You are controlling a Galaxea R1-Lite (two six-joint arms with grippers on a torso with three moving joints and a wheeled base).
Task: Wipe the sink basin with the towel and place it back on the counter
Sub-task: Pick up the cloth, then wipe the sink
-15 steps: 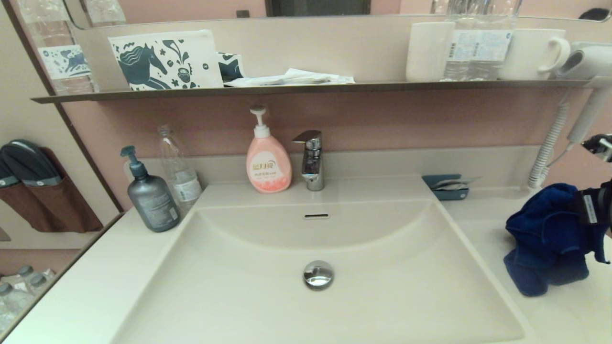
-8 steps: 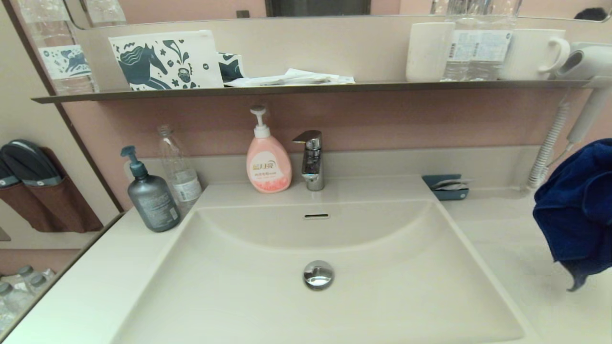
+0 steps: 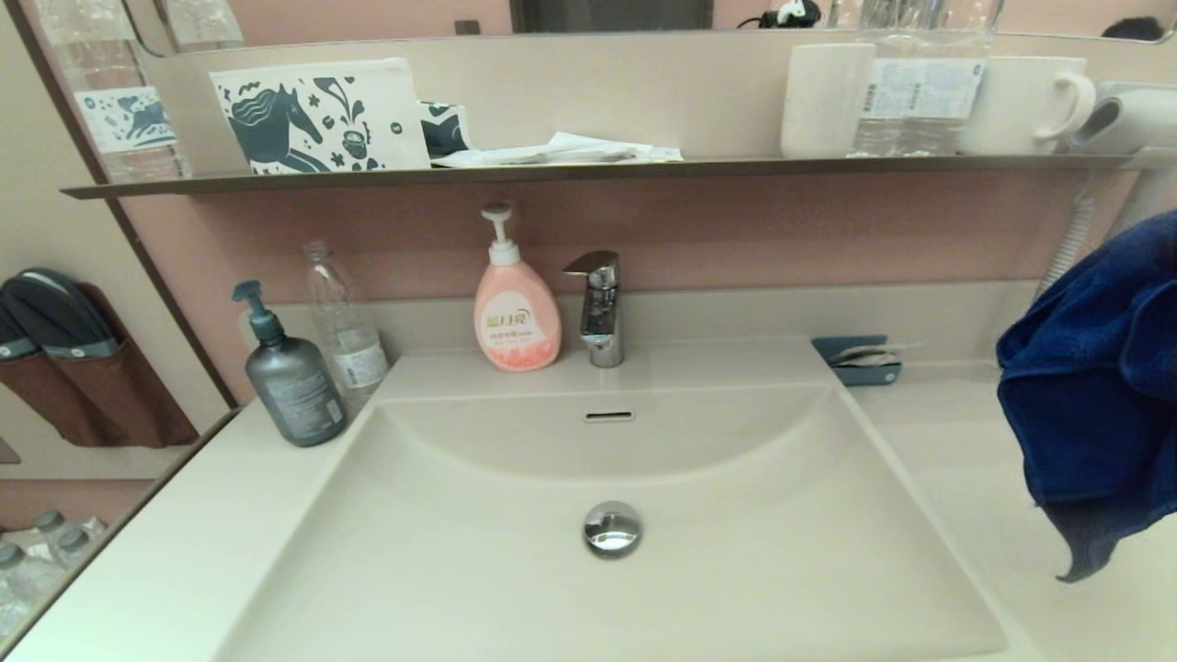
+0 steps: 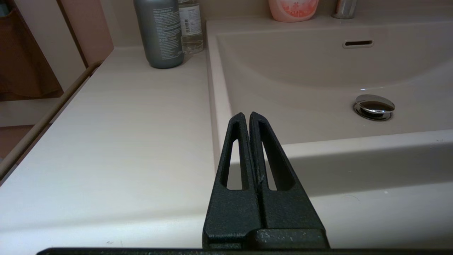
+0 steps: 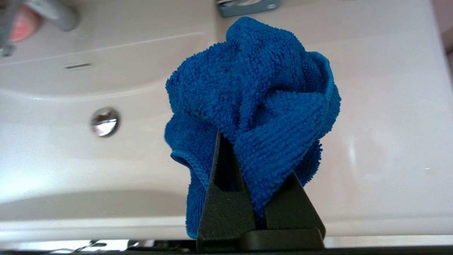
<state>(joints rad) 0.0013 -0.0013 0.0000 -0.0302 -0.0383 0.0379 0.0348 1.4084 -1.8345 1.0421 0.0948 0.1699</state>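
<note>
the right tool pinches the towel aloft over the counter; the sink basin lies toward nine o'clock (left tool pressed together, idle).

towel lifted off counter, now hanging higher, nearer basin

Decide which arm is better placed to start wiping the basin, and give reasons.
Right. Its right pincer is shut on the towel, held above the counter beside the sink basin. The left pincer is shut and empty.
</note>
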